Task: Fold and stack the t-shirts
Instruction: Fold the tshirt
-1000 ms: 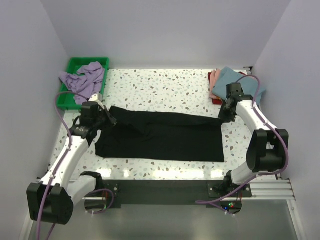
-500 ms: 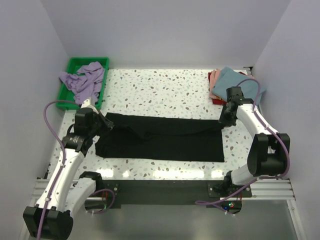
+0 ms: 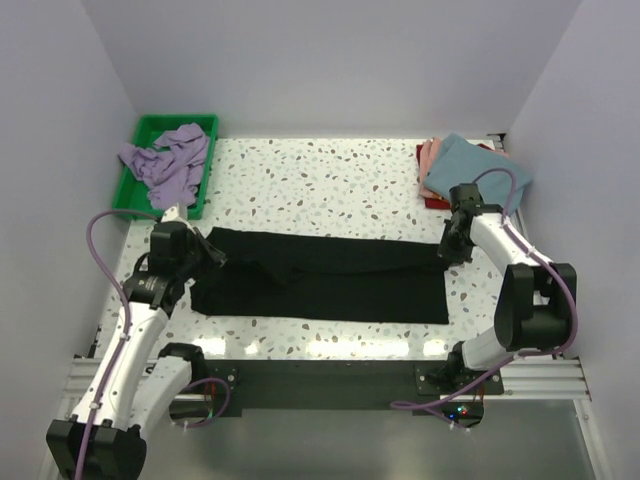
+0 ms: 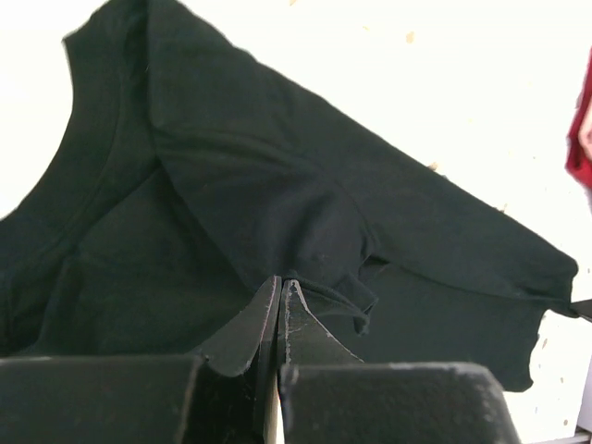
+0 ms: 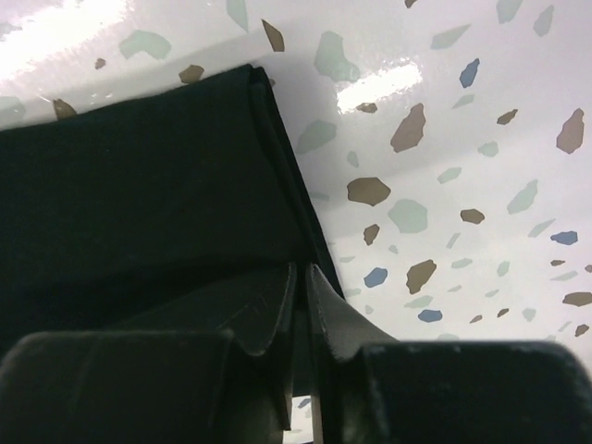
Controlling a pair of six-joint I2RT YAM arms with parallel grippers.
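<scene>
The large black t-shirt [image 3: 330,280] lies as a long band across the table's near half. My left gripper [image 3: 212,256] is shut on a fold of cloth at its left end; in the left wrist view the jaws [image 4: 280,283] pinch the black t-shirt [image 4: 277,176]. My right gripper [image 3: 446,251] is shut on its far right corner; the right wrist view shows the jaws [image 5: 302,269] closed on the black t-shirt's folded edge [image 5: 139,194]. The lavender t-shirt [image 3: 168,158] lies crumpled in the tray. The teal t-shirt [image 3: 472,166], pink t-shirt [image 3: 428,155] and dark red t-shirt [image 3: 433,203] are stacked at the back right.
The green tray [image 3: 152,126] stands at the back left corner. Grey walls close in the table on the left, the back and the right. The speckled table [image 3: 330,185] shows between the black t-shirt and the back wall.
Both grippers have moved toward the near edge, drawing the black t-shirt's far edge with them. The shirt now forms a narrower band.
</scene>
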